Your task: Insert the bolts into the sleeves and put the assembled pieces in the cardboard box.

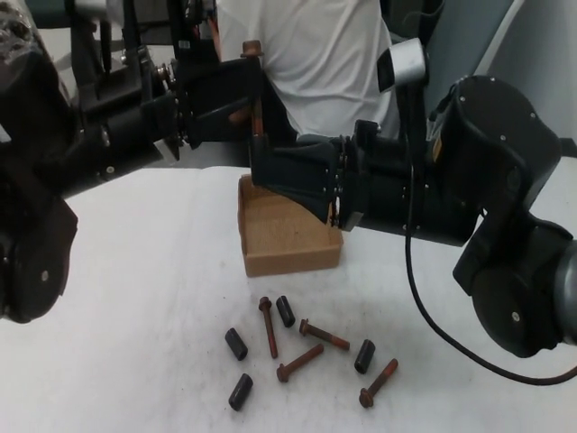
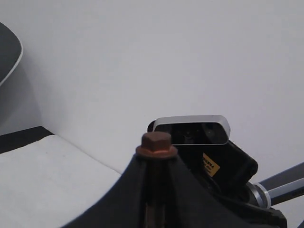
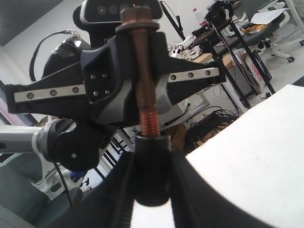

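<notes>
- Pinches a rusty bolt (image 3: 141,71) between the fingers of the left gripper (image 2: 156,171), shank upright and hex head on top.
- Clamps a black sleeve (image 3: 152,185) in the right gripper (image 3: 152,164), directly under that bolt, fingers pressed against its two sides.
- Brings the two parts together at the sleeve's mouth: threaded tip right at the opening, or just inside it. Cannot tell how deep.
- Holds both parts raised off the white bench top (image 1: 135,298), close to the far end of the cardboard box (image 1: 293,257), left arm coming in from one side and right arm from the other.
- Keeps the box flat on the bench, open side up, between the two arms.
- Shows four loose bolts (image 1: 268,327) lying on the near side of the box, scattered at different angles.
- Shows four loose sleeves (image 1: 236,344) mixed in among them — one just beside a bolt's head, the others a little apart, all well clear of both grippers.
</notes>
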You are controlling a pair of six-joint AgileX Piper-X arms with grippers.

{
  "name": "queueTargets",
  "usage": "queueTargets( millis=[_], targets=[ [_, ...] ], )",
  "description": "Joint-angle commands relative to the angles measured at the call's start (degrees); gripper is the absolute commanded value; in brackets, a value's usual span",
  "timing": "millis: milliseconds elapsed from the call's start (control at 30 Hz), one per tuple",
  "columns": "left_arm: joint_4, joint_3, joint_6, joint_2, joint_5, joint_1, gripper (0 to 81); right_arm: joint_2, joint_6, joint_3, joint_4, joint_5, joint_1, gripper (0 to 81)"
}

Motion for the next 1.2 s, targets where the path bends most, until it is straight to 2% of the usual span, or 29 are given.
queueTargets(
  millis=[0,233,467,667,767,800,833,933,967,1000,1067,1167],
  targets=[
    [0.79,-0.1,0.25,-0.22,2.05,-0.04,0.3,-0.46,0.19,-0.62,-2.85,-0.46,-0.09,0.8],
    [3.74,-0.1,1.87,-0.22,6.29,-0.04,0.3,-0.46,0.19,-2.7,-2.84,-0.61,-0.09,0.8],
    [11.48,-0.1,6.97,-0.22,7.83,-0.04,0.3,-0.46,0.19,-5.07,-2.68,-1.81,-0.71,0.8],
    [11.8,-0.1,7.85,-0.22,9.03,-0.04,1.5,-0.46,0.19,-5.88,-2.38,-2.3,-2.12,0.8],
    [12.1,-0.1,7.85,-0.22,9.03,-0.04,11.4,-0.46,0.19,-5.88,-1.39,-3.35,-2.57,0.8],
    [12.1,-0.1,7.85,-0.22,9.03,-0.04,17.6,-0.46,0.19,-5.88,-1.11,-3.38,-2.55,0.8],
    [12.1,-0.1,7.38,-0.22,9.03,-0.04,25.6,-0.46,0.19,-5.88,-1.11,-3.37,-2.55,0.8],
    [12.1,-0.1,5.15,-0.22,9.03,-0.04,56.8,-0.46,0.19,-5.88,-1.11,-3.37,-2.55,0.8],
    [12.1,-0.1,4.23,-0.22,9.03,-0.04,62.1,-0.46,0.19,-5.88,-1.11,-3.37,-2.55,0.8],
    [12.1,-0.1,3.39,-0.22,9.03,-0.04,63.3,-0.46,0.19,-5.88,-1.11,-3.37,-2.55,0.8],
    [12.1,-0.1,3.23,-0.22,10.04,-0.04,60.1,-0.46,0.02,-5.88,-1.11,-3.37,-2.55,0.8],
    [12.1,-0.1,3.05,-0.22,10.22,-0.04,59.4,-0.46,0.02,-5.88,-1.11,-3.37,-2.55,0.8]
  ],
)
